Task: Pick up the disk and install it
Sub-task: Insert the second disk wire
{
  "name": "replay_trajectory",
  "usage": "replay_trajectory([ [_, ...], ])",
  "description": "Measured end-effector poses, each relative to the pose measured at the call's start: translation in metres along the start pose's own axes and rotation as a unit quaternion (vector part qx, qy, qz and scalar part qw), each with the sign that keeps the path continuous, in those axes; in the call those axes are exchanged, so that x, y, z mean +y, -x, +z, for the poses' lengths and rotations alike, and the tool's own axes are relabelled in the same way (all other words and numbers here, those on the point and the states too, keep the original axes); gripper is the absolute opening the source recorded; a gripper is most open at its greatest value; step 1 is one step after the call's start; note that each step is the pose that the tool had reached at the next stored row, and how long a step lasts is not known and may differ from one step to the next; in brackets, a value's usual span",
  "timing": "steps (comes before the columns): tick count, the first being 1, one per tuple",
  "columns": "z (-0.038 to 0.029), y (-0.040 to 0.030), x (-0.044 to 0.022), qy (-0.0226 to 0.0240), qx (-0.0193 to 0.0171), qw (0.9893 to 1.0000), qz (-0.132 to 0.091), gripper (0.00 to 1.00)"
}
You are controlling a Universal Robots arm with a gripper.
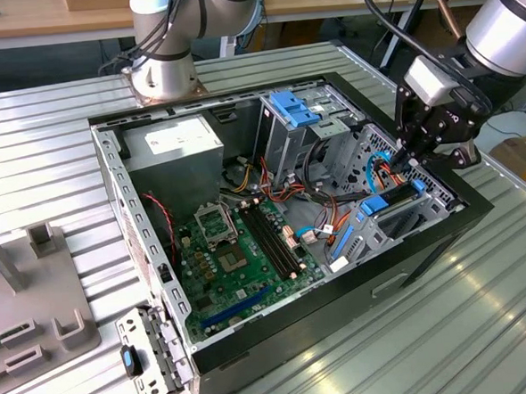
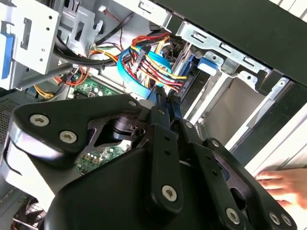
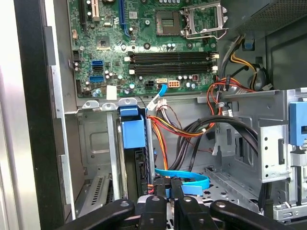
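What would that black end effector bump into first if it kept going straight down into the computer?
Probably the disk in its blue carrier, standing on edge in the drive bay right under the end effector, beside the light-blue cable. Depth is hard to judge.

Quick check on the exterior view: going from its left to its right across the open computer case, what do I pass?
Power-supply box → green motherboard → blue latch on the tall metal cage → disk in its blue carrier → hand above it.
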State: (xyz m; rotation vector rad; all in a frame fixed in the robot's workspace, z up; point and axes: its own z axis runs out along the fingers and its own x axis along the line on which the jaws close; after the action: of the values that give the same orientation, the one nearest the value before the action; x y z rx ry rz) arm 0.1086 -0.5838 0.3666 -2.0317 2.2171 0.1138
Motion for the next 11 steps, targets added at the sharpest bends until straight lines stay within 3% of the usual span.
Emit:
replay_trajectory([
  [3, -0.0004, -0.0045, 0.0008, 0.0017, 0.0004, 0.9999, -0.013, 0.16],
  [6, 0.0005, -0.0152, 0.0012, -0.0027, -0.0006, 0.9998, -0.019, 0.16],
  [11, 0.0078, -0.0184, 0.0088, -0.0040, -0.0022, 0.9994, -0.035, 0.16],
])
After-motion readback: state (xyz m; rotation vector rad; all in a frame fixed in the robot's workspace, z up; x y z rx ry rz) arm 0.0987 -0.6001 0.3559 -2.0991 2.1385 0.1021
